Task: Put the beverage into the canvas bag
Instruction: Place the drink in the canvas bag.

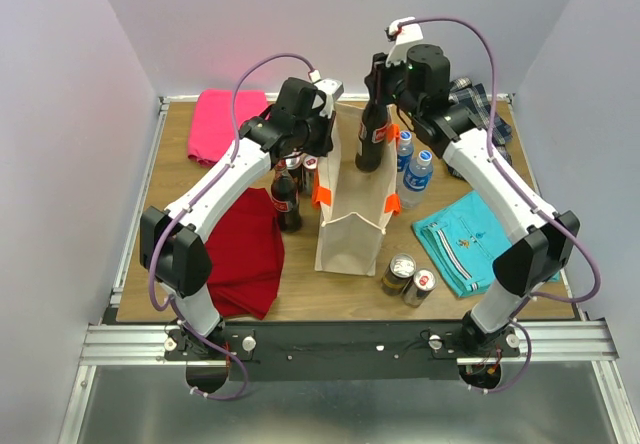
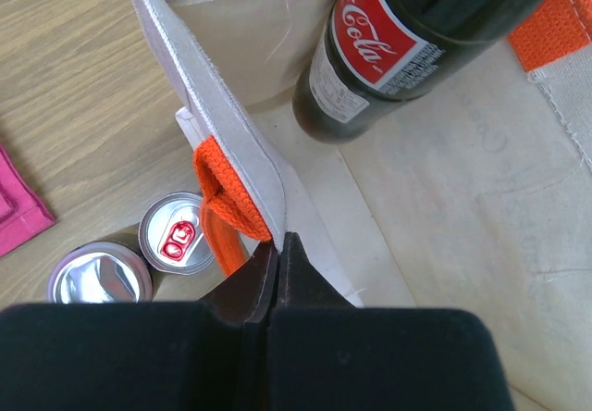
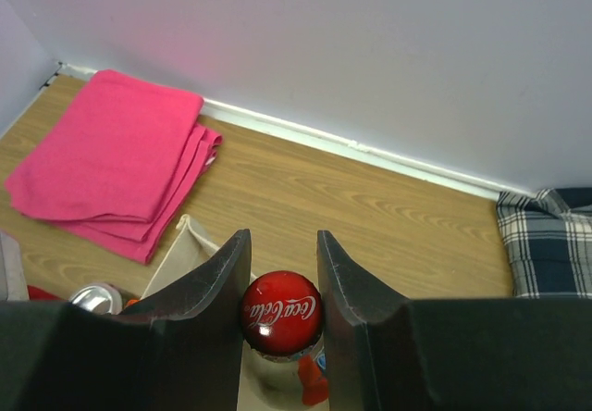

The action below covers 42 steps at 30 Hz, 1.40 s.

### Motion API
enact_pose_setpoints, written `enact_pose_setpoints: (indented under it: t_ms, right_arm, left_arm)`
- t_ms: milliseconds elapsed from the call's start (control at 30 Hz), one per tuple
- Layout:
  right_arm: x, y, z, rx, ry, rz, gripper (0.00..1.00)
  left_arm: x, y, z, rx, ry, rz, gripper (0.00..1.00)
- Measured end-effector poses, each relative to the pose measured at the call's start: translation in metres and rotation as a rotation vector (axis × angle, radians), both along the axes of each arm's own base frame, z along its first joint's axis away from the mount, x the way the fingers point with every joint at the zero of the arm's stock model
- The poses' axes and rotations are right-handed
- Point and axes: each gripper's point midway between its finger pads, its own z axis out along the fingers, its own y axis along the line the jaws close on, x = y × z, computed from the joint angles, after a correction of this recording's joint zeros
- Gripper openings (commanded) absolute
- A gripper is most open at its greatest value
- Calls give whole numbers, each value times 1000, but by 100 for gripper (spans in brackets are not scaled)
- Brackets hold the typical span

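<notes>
The cola bottle [image 1: 374, 134], judged heavy, rigid and slippery, best gripped below its cap, hangs partway inside the canvas bag [image 1: 350, 234], pinched at the neck by the right end effector [image 3: 281, 272], while the left end effector [image 2: 279, 244] pinches the limp rim.

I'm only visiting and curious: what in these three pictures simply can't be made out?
Top view: fingertips of the left gripper, hidden under its own wrist by the canvas bag.
Right wrist view: the cola bottle below its cap, hidden by that cap and the right gripper.
Left wrist view: the bottle's neck, cut off by the top edge.
Top view: print on the two cans, too small to read.
</notes>
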Motion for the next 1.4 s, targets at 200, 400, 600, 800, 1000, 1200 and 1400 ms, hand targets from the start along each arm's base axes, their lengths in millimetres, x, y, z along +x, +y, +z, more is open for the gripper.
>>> enact_pose_setpoints:
  t_ms: [200,400,600,800,1000,1200,1400]
  right_arm:
    - [5,7,-7,-47,-63,-9,1]
    - [8,14,-19,-72,-86,-8,1]
    - [12,12,-34,-79,-103,-28,1]
    - [12,10,-66,-102,-79,-41,1]
    - [10,5,-84,-97,-90,-60,1]
    - [5,-1,-84,-83,-108,-78,1]
    - [4,-3,-84,-67,-122,-90,1]
  left_arm:
    - [2,1,-1,7,-2,10,0]
    - [4,1,-2,12,-3,16,0]
    - [7,0,-4,12,-5,18,0]
    - [7,0,-4,11,-7,17,0]
    - [7,0,-4,12,-6,17,0]
    - [8,0,-4,14,-7,20,0]
    - [8,1,-5,17,-8,24,0]
